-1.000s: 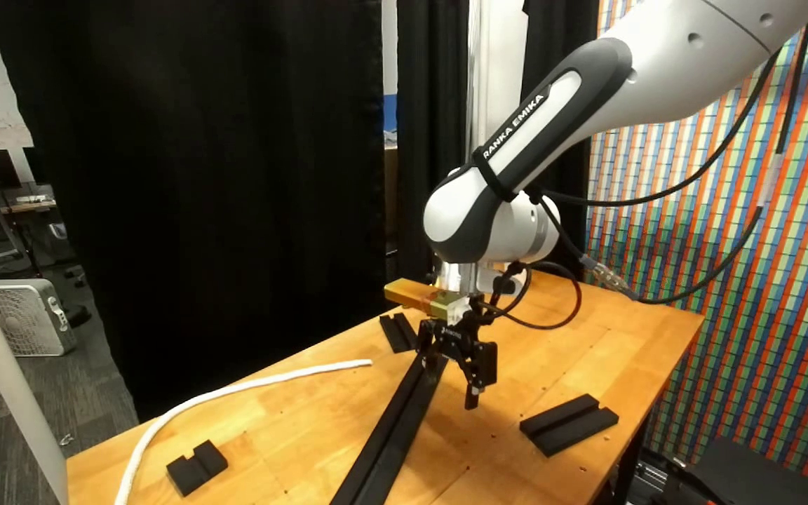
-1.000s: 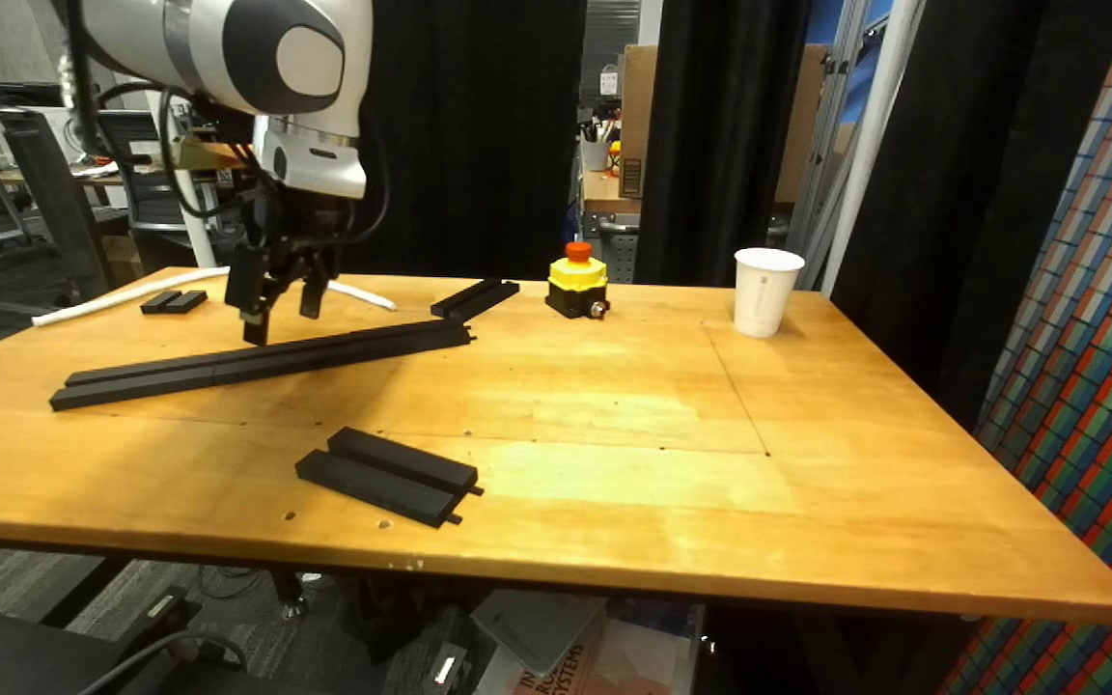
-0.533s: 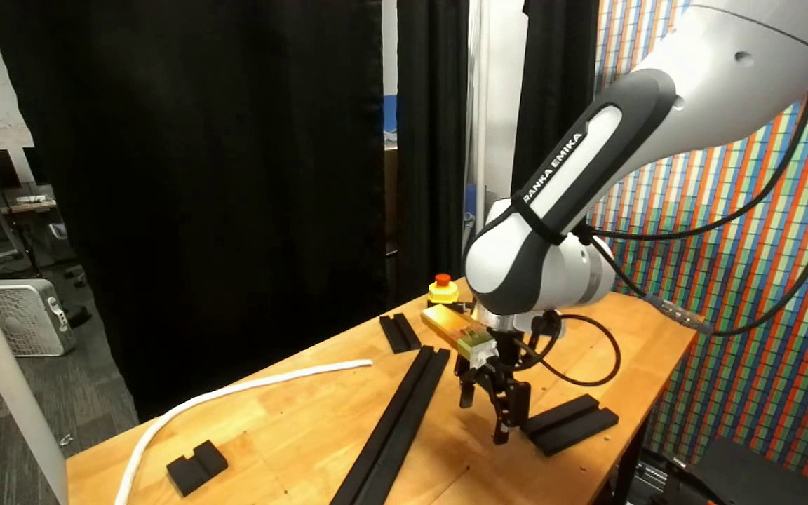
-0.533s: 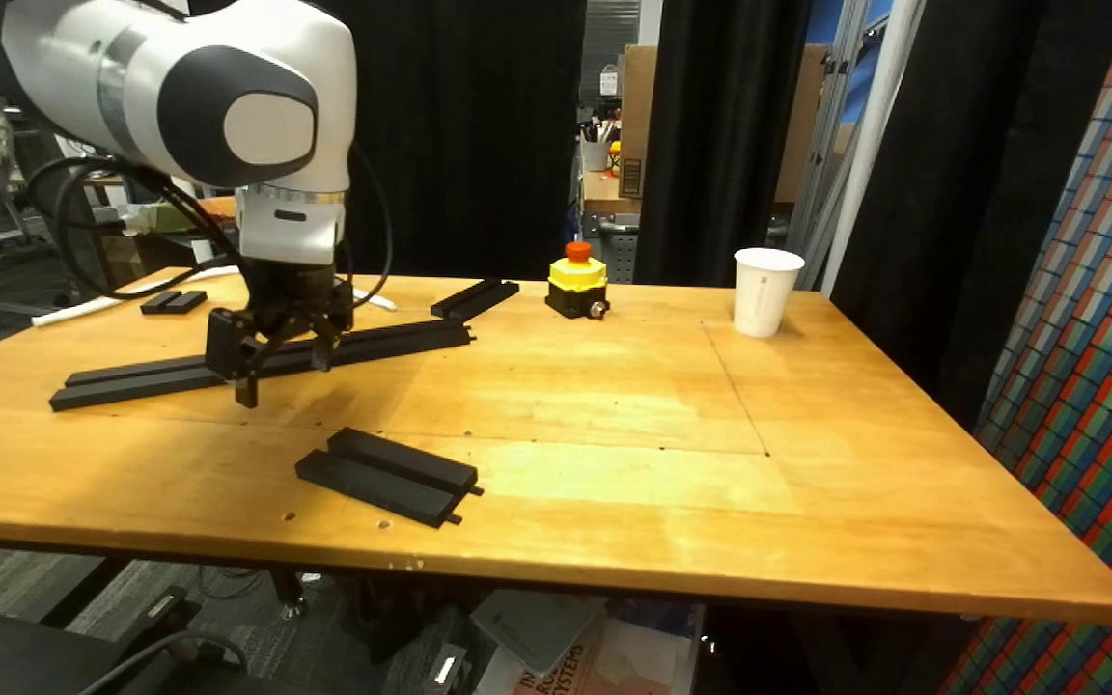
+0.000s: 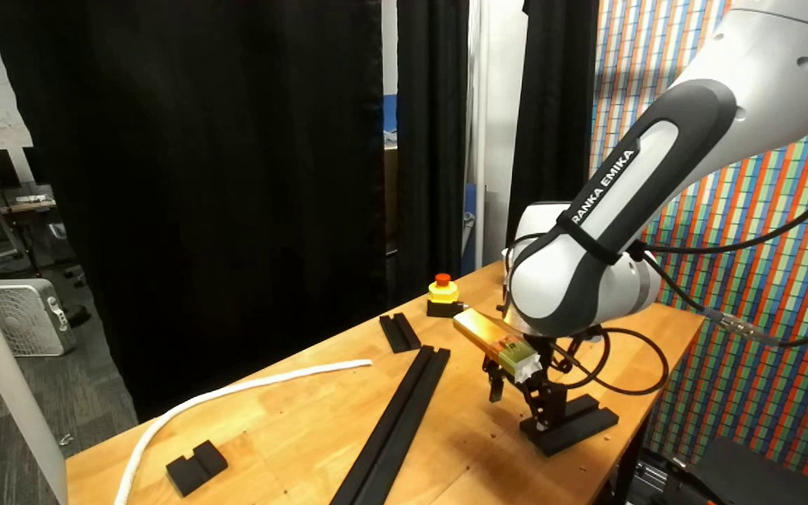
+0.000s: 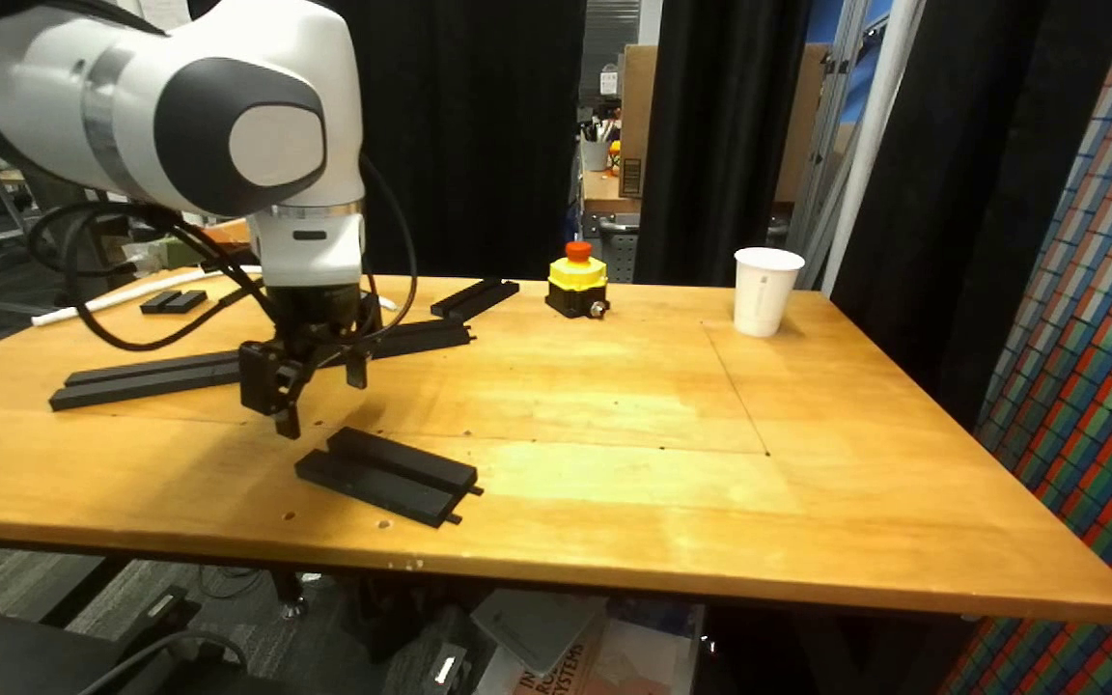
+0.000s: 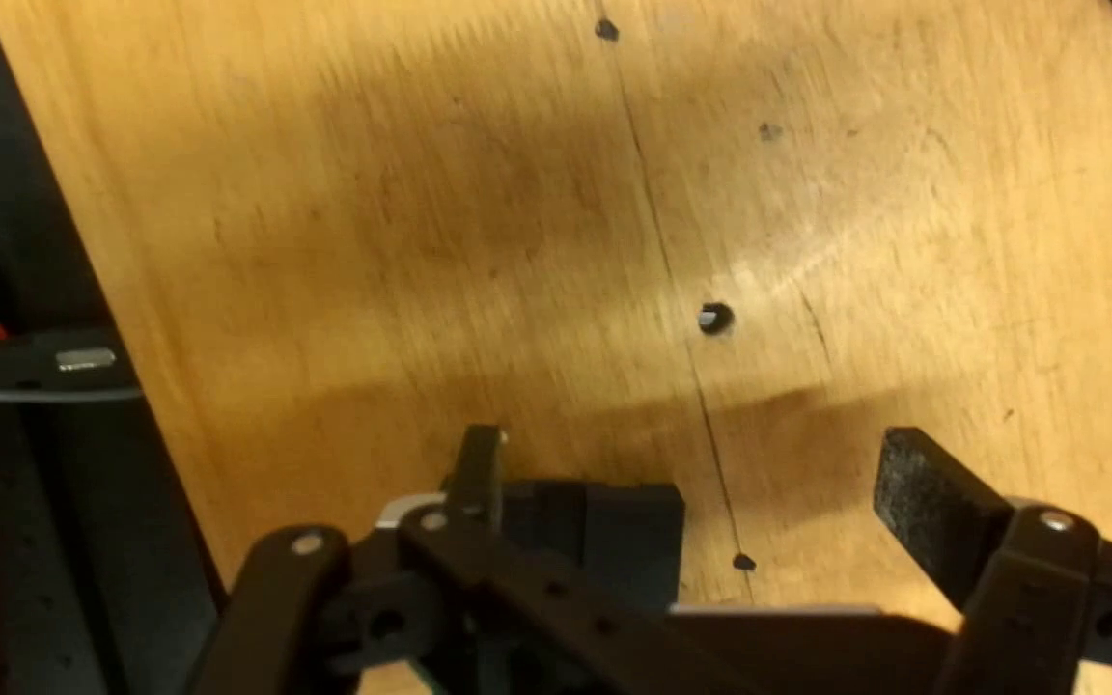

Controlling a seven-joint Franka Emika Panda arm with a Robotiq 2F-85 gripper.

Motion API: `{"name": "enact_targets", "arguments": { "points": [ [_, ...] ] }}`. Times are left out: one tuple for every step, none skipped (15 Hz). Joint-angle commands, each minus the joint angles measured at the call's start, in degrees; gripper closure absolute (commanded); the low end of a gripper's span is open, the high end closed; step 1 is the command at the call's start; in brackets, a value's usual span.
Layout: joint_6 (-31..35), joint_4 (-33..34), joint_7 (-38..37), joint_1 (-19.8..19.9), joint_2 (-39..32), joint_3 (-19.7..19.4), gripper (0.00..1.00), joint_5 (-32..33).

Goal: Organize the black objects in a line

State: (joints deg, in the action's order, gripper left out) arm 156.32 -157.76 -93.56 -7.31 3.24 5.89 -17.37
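Behind the table [image 6: 614, 521] in both exterior views, black curtains [image 5: 236, 210]. At far right on the table in an exterior view, a white paper cup [image 6: 766, 294], upright. Left of the cup, near the far edge, a yellow button box [image 6: 577, 278] with red top and black base. Along the left, a white rope [image 5: 285, 376] in a loose curve.

In the way of a full look: the pincer [image 6: 322, 403], hiding the middle of the longest black piece [image 6: 146, 383] in an exterior view and, in an exterior view, part of the mid-length black piece [image 5: 583, 428]. Spread wide above the table just beside the mid-length black piece, with wood showing between the tips in the wrist view.

Matte black throughout, flat and rectangular, each with a lengthwise groove; one grooved block or two bars side by side, hard to tell. Between shortest and mid-length, the longest, seamed partway, with small pegs at one end, like the mid-length. Just left of the yellow button box, the far black piece [image 5: 406, 333], near the longest but apart. Near the white rope, the shortest black piece [image 5: 206, 461], stubby.
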Motion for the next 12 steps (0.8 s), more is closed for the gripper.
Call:
{"name": "enact_targets", "arguments": {
  "points": [
    [-1.13, 0.17, 0.03, 2.34, 1.81, -0.51, 0.00, 5.18],
    [-1.47, 0.18, 0.60, 2.74, 1.97, -0.74, 0.00, 5.49],
    [-1.30, 0.16, 0.97, 3.05, 1.83, -0.91, 0.00, 5.64],
    [-1.51, 0.16, 1.88, 3.19, 1.91, -1.09, 0.00, 4.86],
    [-1.84, 0.17, 3.23, 3.15, 2.10, -1.24, 0.00, 3.70],
    [-2.69, 0.17, 5.75, 2.75, 2.40, -1.37, 0.00, 1.21],
    [-3.71, 0.18, 7.36, 2.59, 2.54, -1.48, 0.00, -0.32],
    [-4.89, 0.19, 9.66, 2.42, 2.83, -1.56, 0.00, -2.23],
    [-6.69, 0.21, 11.96, 2.32, 3.13, -1.65, 0.00, -4.26],
    [-8.15, 0.23, 13.54, 2.46, 3.37, -1.71, 0.00, -5.42],
    [-9.42, 0.24, 14.19, 2.73, 3.62, -1.73, 0.00, -5.77],
    [-10.10, 0.25, 13.94, 3.07, 3.57, -1.73, 0.00, -5.17]
  ]
}}
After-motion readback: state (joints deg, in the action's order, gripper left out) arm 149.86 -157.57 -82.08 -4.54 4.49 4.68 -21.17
